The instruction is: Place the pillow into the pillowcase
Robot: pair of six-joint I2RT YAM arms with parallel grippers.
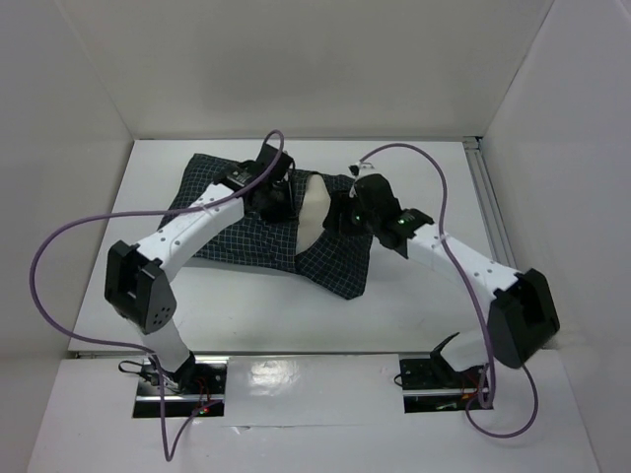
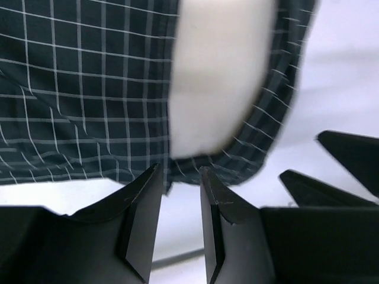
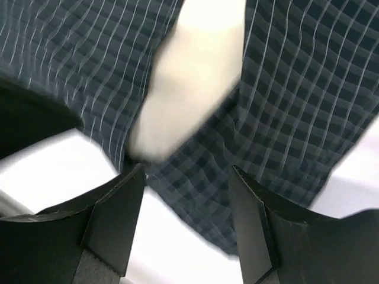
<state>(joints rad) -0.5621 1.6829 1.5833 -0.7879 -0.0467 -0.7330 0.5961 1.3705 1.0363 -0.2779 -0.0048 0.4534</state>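
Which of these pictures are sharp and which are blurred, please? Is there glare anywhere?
Top external: sharp, evenly lit, with glare on the glossy strip by the arm bases. Left wrist: left claw crisp, pillow soft. Right wrist: pillowcase smeared by blur, right claw clearer.

**Most of the pillow is out of sight**

The pillowcase [image 1: 232,236] covers nearly all of the pillow [image 1: 314,209]; only a cream strip shows in the middle gap. From above, the arms hide the far middle part of the fabric, and also the fingertips of the left gripper [image 2: 179,173] and the right gripper [image 3: 186,173]. Both wrist views are blurred, and their edges cut off the fabric and the pillow.
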